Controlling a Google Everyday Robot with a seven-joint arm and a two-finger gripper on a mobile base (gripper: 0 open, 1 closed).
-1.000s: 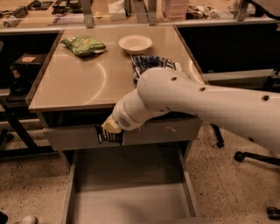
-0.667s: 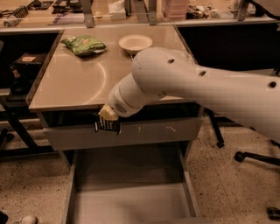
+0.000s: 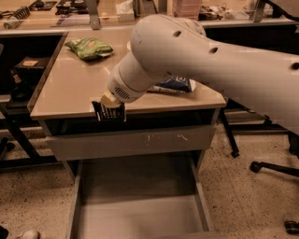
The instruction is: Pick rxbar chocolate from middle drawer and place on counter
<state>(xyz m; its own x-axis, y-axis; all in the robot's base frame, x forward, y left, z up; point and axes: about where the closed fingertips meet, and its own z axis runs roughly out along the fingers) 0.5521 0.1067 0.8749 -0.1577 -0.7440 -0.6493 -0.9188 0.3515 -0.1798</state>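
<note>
One rxbar chocolate [image 3: 110,113], one green bag [image 3: 88,48], one blue-white bag [image 3: 175,85] and two drawers: that is our count at the grey cabinet. The black-wrapped bar hangs at the front edge of the counter [image 3: 70,84], left of that edge's middle, its top overlapping the rim and its lower end in front of the dark gap below. The gripper [image 3: 110,103] pinches the bar from above, closed on its upper end. The thick white arm [image 3: 210,56] comes in from the right, crosses the worktop's right half and bends down at the wrist toward the front edge. The green bag lies near the back left corner; the blue-white bag lies toward the right edge, partly hidden behind the arm. Below, the scratched drawer front [image 3: 131,142] sits slightly out, and under it the middle drawer [image 3: 135,214] stands pulled wide. We see speckled flooring [image 3: 252,205], a chair base [image 3: 273,168] at right and cluttered benches [image 3: 46,7] beyond the back edge.
</note>
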